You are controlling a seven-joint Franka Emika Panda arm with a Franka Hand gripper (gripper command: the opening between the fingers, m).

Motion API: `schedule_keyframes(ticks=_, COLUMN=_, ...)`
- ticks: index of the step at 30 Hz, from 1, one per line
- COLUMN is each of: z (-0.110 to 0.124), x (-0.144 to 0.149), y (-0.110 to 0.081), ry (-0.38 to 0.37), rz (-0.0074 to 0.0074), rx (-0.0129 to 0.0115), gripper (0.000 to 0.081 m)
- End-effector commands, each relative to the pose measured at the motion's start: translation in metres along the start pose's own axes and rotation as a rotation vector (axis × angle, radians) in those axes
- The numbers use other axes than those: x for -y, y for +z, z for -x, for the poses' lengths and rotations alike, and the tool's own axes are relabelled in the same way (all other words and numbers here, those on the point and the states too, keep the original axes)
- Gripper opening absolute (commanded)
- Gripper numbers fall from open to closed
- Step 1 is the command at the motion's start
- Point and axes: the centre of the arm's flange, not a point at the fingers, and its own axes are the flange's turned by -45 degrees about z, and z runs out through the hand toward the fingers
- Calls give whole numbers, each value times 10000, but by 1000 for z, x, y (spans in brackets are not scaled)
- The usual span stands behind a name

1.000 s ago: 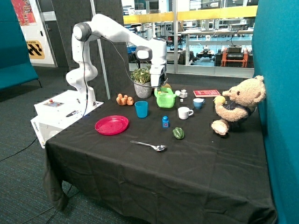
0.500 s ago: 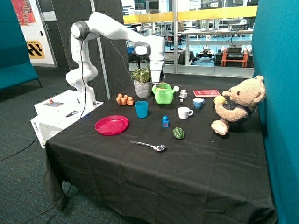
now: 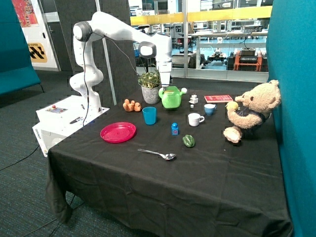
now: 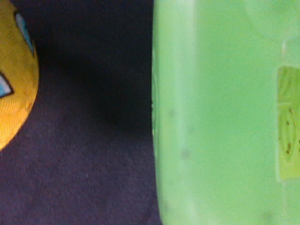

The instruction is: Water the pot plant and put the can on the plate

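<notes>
The hand point(image 3: 166, 85) grips the can point(image 3: 171, 98) beside the pot plant point(image 3: 150, 87); watering seems unfinished; the plate point(image 3: 118, 132) at seven o'clock waits bare.

The table point(image 3: 197, 182) is seen from beyond its front edge, slightly above, with the whole arm and far objects taken in. The wrist view is pressed close against the can point(image 4: 225, 112), downward onto dark cloth. The can point(image 3: 171, 98) is shared by both views.

Above the black-draped table point(image 3: 148, 187), the small green plastic watering can point(image 3: 171, 98) is held just beside the leafy plant in its speckled pot point(image 3: 150, 88), with the round ridged pink-red plate point(image 3: 118, 132) well apart, nearer the front edge.
</notes>
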Motion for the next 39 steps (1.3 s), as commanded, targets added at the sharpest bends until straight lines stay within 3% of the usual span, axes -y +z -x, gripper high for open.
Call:
schedule_keyframes(ticks=1, z=6, x=-8, y=-12, ry=-1136, rz=-52, rx=-7, gripper=0)
schedule_keyframes(ticks=10, z=12, x=10, y=-16, ry=-2600, rz=-51, rx=-10, gripper=0)
schedule_keyframes(ticks=13, z=17, x=22, y=-19, ry=-3497, rz=-51, rx=-13, gripper=0)
schedule_keyframes(ticks=39, z=70, x=45, y=-53, ry=-5694, rz=-50, rx=-18, gripper=0)
